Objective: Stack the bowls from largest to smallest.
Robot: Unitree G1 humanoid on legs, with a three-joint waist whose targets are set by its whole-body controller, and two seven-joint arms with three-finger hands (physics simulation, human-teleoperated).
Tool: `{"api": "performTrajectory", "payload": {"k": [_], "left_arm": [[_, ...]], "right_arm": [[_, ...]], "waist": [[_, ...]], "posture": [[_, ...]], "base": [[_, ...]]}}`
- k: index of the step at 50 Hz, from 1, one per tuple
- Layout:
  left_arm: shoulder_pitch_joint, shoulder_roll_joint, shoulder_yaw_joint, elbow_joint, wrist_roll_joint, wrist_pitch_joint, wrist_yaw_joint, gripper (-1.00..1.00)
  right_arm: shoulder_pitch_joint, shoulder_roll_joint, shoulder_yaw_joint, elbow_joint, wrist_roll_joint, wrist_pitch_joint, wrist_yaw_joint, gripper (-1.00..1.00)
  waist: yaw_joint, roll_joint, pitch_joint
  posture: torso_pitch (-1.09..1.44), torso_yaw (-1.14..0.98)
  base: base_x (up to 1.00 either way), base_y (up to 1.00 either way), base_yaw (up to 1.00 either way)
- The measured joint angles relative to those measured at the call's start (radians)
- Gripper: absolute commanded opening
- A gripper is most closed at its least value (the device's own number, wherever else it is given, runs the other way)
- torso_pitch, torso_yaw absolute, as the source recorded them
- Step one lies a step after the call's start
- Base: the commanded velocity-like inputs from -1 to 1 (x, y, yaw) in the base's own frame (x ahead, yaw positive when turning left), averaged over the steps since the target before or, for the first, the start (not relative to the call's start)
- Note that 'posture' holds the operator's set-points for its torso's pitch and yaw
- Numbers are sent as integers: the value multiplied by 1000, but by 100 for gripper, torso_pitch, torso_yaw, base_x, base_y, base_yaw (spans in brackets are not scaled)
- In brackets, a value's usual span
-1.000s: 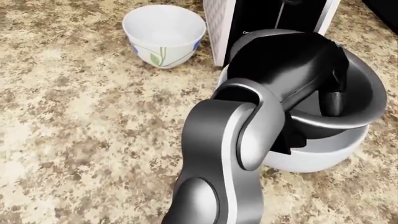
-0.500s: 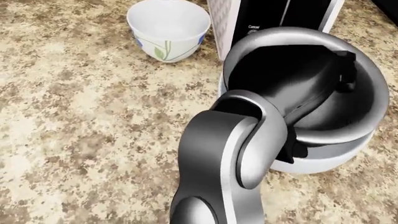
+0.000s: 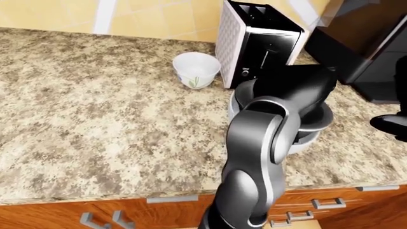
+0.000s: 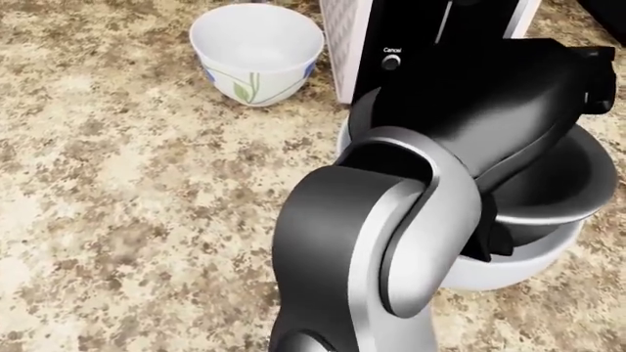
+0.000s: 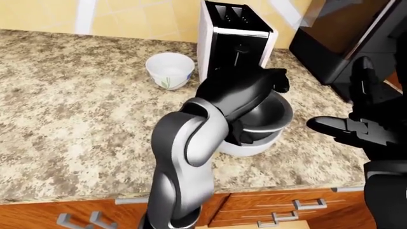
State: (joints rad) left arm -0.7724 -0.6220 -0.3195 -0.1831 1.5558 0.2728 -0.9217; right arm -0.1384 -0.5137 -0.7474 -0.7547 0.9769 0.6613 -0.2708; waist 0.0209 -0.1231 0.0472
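Grey bowl (image 5: 270,114) sits nested in big white bowl (image 5: 254,145), just below toaster (image 5: 236,36). Left hand (image 5: 278,80) over its rim, grip not readable. Right hand (image 5: 356,128) apart, idle. Next: fetch small floral bowl (image 5: 169,69), left of toaster on tabletop (image 5: 76,105).

Glossy silver-grey arm (image 4: 372,242), black forearm shell (image 4: 489,117)

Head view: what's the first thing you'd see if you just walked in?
The robot's big shiny left arm, which fills the middle of the view and reaches over a grey bowl nested in a white bowl. Next, the small leaf-painted bowl at top left, beside the toaster.
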Motion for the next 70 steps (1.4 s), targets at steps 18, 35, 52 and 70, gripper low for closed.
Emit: {"api": "performTrajectory", "payload": {"k": [18,35,52,70], "left_arm": [[96,-42,-47,-100,57,-61,-67,40],[-91,75,112,-302,46,-10,-262,42],[-271,592,281,-197,-301,251,-211,36],[-257,718,283,261,-509,145,144,31]], "right_arm": [[0,8,5,-7,-8,3,1,100],[11,-6,-27,-9,32,-2,-5,100],[31,5,-38,30,28,-28,27,100],[53,26,-61,51,-2,-45,71,100]], "waist": [[-3,-2,2],[1,-3,4],[1,29,12],[-3,43,3]], "posture": [[0,0],[0,0],[0,0],[0,0]], "base": [[0,0,0],[0,0,0],[0,0,0],[0,0,0]]}}
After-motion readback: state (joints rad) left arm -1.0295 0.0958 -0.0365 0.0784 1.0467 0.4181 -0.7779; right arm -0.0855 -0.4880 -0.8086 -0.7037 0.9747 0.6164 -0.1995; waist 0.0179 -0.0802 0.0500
